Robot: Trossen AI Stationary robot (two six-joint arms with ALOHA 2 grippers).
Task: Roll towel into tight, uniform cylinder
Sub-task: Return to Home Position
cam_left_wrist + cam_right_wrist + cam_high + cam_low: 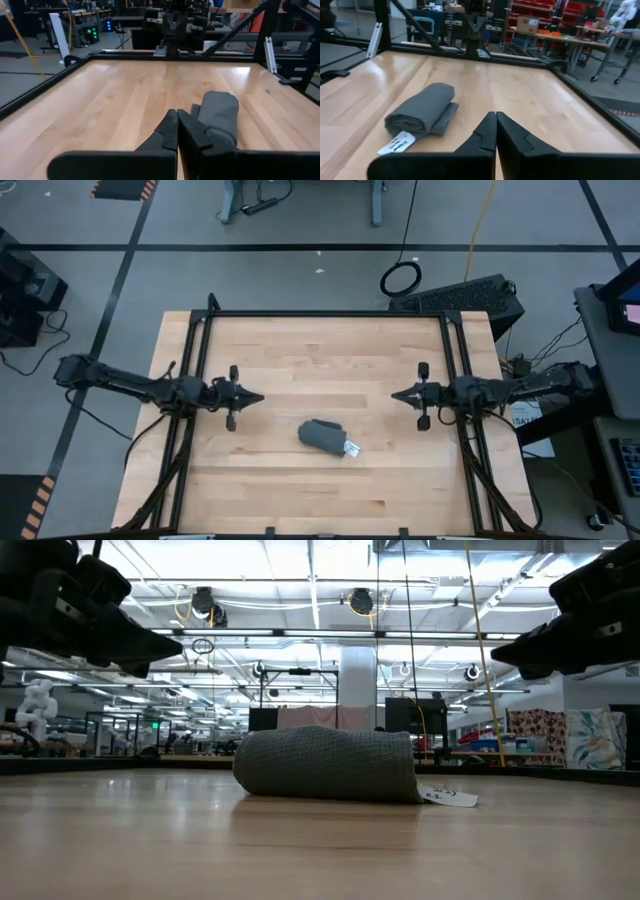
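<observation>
The dark grey towel (323, 437) lies rolled into a short cylinder on the wooden table, a little toward the near edge from the middle. Its small white tag (351, 448) sticks out at the roll's right end and rests on the wood. The roll also shows in the low view (328, 764), the left wrist view (219, 116) and the right wrist view (422, 110). My left gripper (260, 396) is shut and empty, above the table left of the roll. My right gripper (393, 394) is shut and empty, above the table right of the roll.
A black metal frame (325, 314) runs along the table's far edge and down both sides. Bare wood lies all around the roll. Beyond the table are a cable coil (400, 278) and a black case (465, 295) on the floor.
</observation>
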